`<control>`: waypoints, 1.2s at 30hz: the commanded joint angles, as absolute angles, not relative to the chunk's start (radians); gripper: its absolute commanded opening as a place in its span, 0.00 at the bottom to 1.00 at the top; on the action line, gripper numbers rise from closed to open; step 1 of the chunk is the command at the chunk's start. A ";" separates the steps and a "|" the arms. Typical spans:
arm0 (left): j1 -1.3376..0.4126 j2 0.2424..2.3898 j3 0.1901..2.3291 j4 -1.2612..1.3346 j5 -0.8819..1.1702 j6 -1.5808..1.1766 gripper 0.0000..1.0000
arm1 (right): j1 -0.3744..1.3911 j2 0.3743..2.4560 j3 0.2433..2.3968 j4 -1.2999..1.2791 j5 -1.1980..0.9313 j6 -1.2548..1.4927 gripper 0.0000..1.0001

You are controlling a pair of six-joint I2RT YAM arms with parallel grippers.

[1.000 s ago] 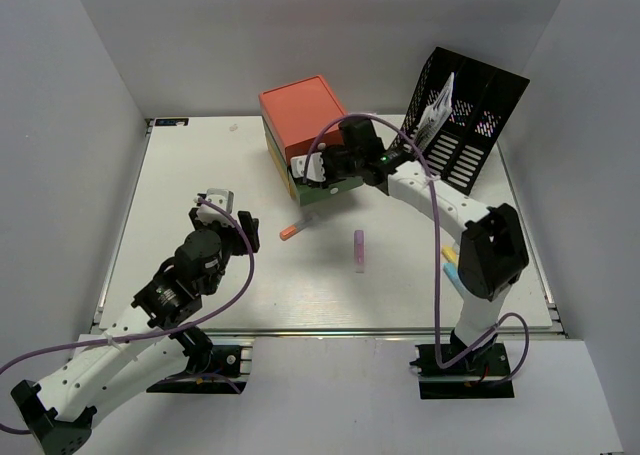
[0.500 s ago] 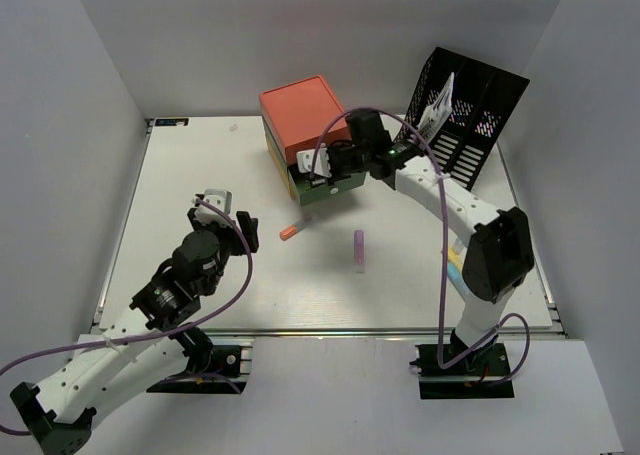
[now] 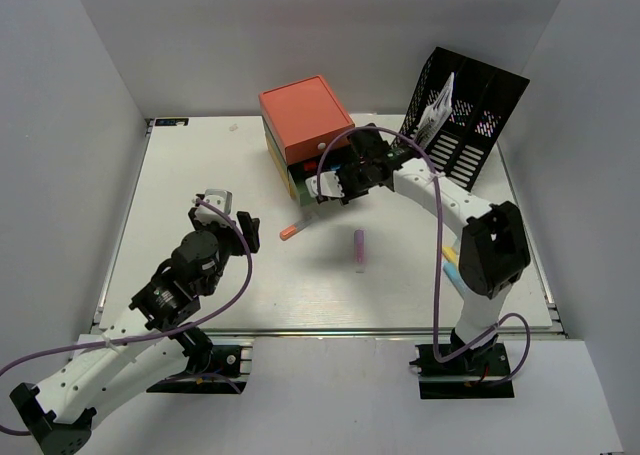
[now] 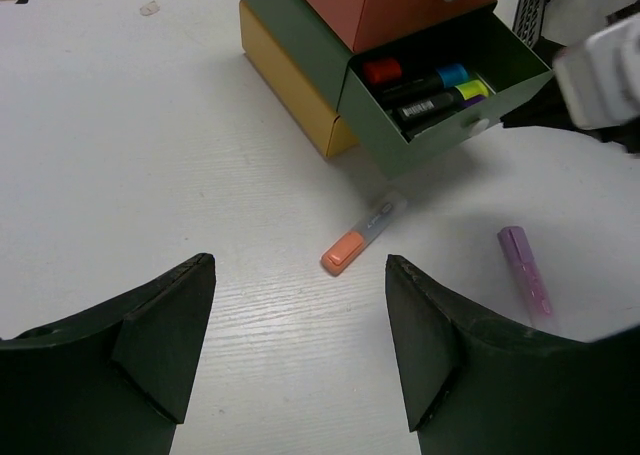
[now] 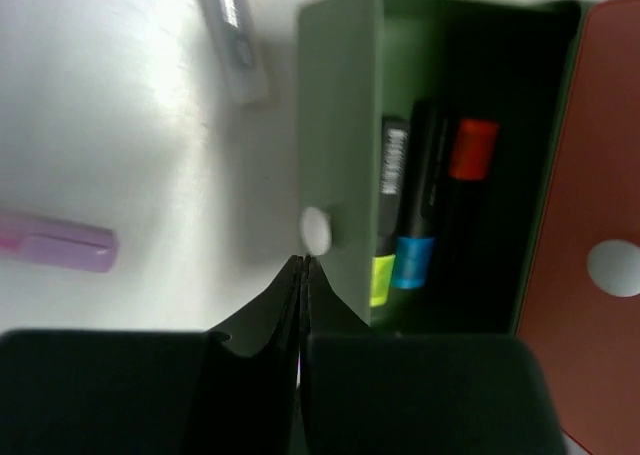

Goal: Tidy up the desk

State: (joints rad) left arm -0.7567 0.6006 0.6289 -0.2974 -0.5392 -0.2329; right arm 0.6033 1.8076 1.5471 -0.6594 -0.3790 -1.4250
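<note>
On the white desk (image 3: 200,175) stands a drawer unit (image 3: 300,115) with a red top. Its green drawer (image 4: 440,147) is pulled open, and red-, blue- and yellow-capped markers (image 4: 425,90) lie inside. My right gripper (image 5: 303,262) is shut with nothing between its fingers, the tips just below the drawer's white knob (image 5: 316,231). An orange-capped marker (image 4: 360,238) and a purple marker (image 4: 525,270) lie loose on the desk in front of the drawer. My left gripper (image 4: 300,265) hovers open and empty over the desk, left of the orange-capped marker.
A black mesh file holder (image 3: 470,115) with papers (image 3: 435,110) leans at the back right. Yellow and blue markers (image 3: 450,265) lie beside the right arm's elbow. A small clear scrap (image 4: 149,8) sits at the back left. Grey walls enclose the desk.
My right gripper has shut and drawn back from over the open green drawer to its front knob. The left arm and the loose markers have not moved.
</note>
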 commanded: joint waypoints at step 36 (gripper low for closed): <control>-0.762 0.600 0.626 -0.275 -0.535 -0.227 0.78 | 0.589 1.821 1.383 0.040 -0.158 -0.943 0.00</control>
State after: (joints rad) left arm -0.7567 0.6060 0.6289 -0.2909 -0.5385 -0.2329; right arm 0.6010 1.9442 1.4384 -0.0181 -0.0772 -1.0622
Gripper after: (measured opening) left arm 0.785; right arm 0.018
